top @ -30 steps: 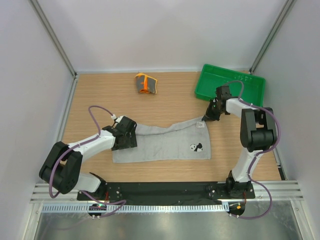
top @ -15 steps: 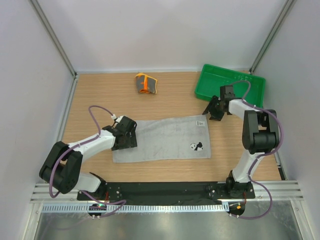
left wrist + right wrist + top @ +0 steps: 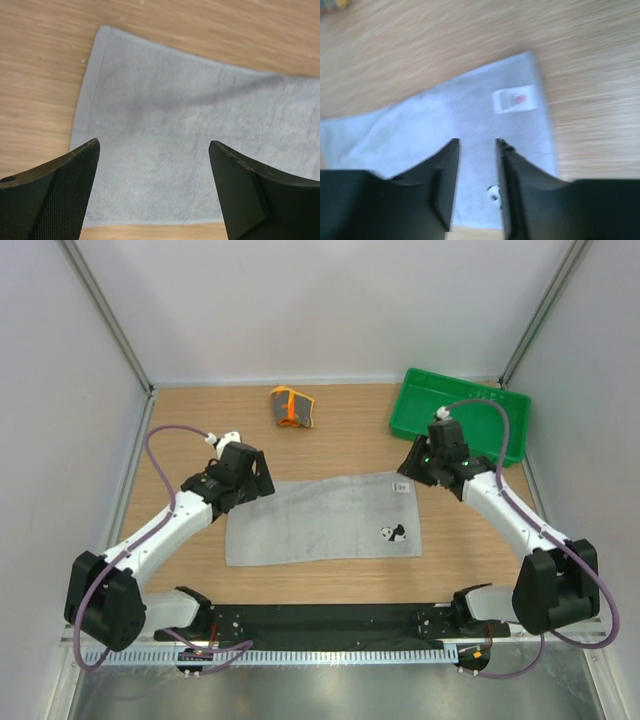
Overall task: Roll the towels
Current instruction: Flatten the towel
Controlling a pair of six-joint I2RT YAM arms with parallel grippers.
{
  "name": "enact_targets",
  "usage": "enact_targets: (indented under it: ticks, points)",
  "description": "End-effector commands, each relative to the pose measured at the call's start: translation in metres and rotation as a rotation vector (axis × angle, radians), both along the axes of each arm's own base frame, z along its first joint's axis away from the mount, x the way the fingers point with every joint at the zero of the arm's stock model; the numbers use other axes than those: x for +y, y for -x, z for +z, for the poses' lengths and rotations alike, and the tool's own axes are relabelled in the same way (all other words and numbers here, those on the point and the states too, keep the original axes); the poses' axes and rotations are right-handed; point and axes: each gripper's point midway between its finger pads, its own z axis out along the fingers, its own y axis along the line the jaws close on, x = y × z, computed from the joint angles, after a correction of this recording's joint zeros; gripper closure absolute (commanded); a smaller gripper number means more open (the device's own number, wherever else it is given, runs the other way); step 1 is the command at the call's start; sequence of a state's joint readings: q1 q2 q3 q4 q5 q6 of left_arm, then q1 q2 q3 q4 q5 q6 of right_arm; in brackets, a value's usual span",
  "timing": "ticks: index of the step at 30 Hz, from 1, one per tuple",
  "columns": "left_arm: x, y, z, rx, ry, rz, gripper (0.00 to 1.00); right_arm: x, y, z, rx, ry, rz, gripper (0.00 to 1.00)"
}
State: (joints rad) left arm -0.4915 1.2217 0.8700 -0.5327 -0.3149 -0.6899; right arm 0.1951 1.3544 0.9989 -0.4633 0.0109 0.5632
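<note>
Grey towel [image 3: 320, 518] lies spread flat on the wooden tabletop [image 3: 190, 425], in the middle and towards the near edge, between the two arms. It is a long rectangle running left to right. A small panda [image 3: 393, 534] is printed near its near right corner, and a white label [image 3: 401, 486] sits at its far right corner.

The left claw [image 3: 245, 472] hangs over the towel's far left corner. In the left wrist view its jaws stand wide apart with nothing between them, and the towel's left end shows flat below, with a soft crease running across it.

The right claw [image 3: 415, 462] hangs just beyond the towel's far right corner, close to the label. In the right wrist view its jaws are only a little apart and grip nothing; that view is blurred.

Farther back, the orange towel [image 3: 291, 407] sits as a small bundle, orange and grey, near the far edge of the tabletop, well apart from both claws. A green tray [image 3: 403, 402] stands in the far right corner.
</note>
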Motion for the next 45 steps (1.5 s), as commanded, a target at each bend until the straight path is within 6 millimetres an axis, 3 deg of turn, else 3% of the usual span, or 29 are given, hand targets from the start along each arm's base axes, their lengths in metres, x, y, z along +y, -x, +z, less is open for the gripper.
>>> enact_targets:
  ticks: [1, 3, 4, 6, 10, 18, 25, 29, 31, 32, 34, 36, 37, 39, 40, 41, 42, 43, 44, 45]
  points:
    - [0.005, -0.030, 0.000, -0.025, -0.006, 0.034, 0.10, 0.048, 0.043, -0.039, 0.102, -0.103, 0.114, 0.66]
    - [0.004, -0.046, -0.014, -0.004, 0.028, 0.040, 0.11, 0.072, 0.048, -0.050, 0.109, -0.218, 0.149, 0.79]
    - [0.004, -0.050, -0.019, 0.002, 0.037, 0.041, 0.11, 0.079, 0.064, -0.067, 0.163, -0.262, 0.167, 0.81]
    - [0.002, -0.060, -0.033, 0.015, 0.066, 0.039, 0.12, 0.089, 0.073, -0.080, 0.195, -0.275, 0.192, 0.85]
    - [0.007, -0.069, -0.054, 0.068, 0.051, 0.053, 0.12, 0.078, 0.084, -0.101, 0.249, -0.187, 0.168, 0.93]
    - [0.020, -0.080, -0.091, 0.147, 0.058, 0.071, 0.13, 0.054, 0.105, -0.133, 0.360, -0.081, 0.105, 0.95]
    - [0.026, -0.085, -0.091, 0.134, 0.065, 0.086, 0.13, 0.047, 0.112, -0.139, 0.386, -0.052, 0.088, 0.95]
    - [0.026, -0.083, -0.079, 0.112, 0.068, 0.079, 0.11, 0.057, 0.098, -0.118, 0.334, -0.071, 0.141, 0.94]
    - [0.034, -0.084, -0.062, 0.070, 0.037, 0.099, 0.07, 0.057, 0.095, -0.107, 0.315, -0.047, 0.191, 0.89]
    - [0.040, -0.086, -0.053, 0.042, 0.021, 0.116, 0.05, 0.062, 0.084, -0.092, 0.277, -0.049, 0.211, 0.87]
    - [0.050, -0.087, -0.032, -0.022, -0.007, 0.148, 0.02, 0.063, 0.081, -0.078, 0.270, -0.038, 0.250, 0.81]
    - [0.053, -0.085, -0.019, -0.054, -0.008, 0.156, 0.00, 0.065, 0.066, -0.051, 0.202, -0.018, 0.270, 0.78]
    - [0.055, -0.083, -0.001, -0.104, 0.005, 0.166, 0.00, 0.067, 0.061, -0.033, 0.168, -0.011, 0.271, 0.72]
    - [0.058, -0.080, 0.016, -0.168, 0.029, 0.195, 0.00, 0.060, 0.052, -0.006, 0.084, 0.027, 0.249, 0.65]
    - [0.061, -0.076, 0.019, -0.195, 0.035, 0.216, 0.00, 0.059, 0.052, 0.004, 0.061, 0.034, 0.246, 0.40]
    - [0.076, -0.077, 0.047, -0.315, 0.022, 0.308, 0.00, 0.054, 0.047, 0.024, -0.010, 0.056, 0.217, 0.21]
    - [0.081, -0.069, 0.050, -0.328, 0.046, 0.375, 0.00, 0.051, 0.046, 0.033, -0.040, 0.056, 0.188, 0.03]
    - [0.079, -0.061, 0.042, -0.319, 0.065, 0.364, 0.00, 0.040, 0.041, 0.038, -0.073, 0.074, 0.110, 0.00]
    - [0.062, -0.059, 0.046, -0.319, 0.131, 0.273, 0.00, 0.032, 0.040, 0.041, -0.091, 0.073, 0.045, 0.00]
    - [0.058, -0.057, 0.055, -0.348, 0.158, 0.255, 0.00, 0.030, 0.042, 0.050, -0.123, 0.042, 0.011, 0.00]
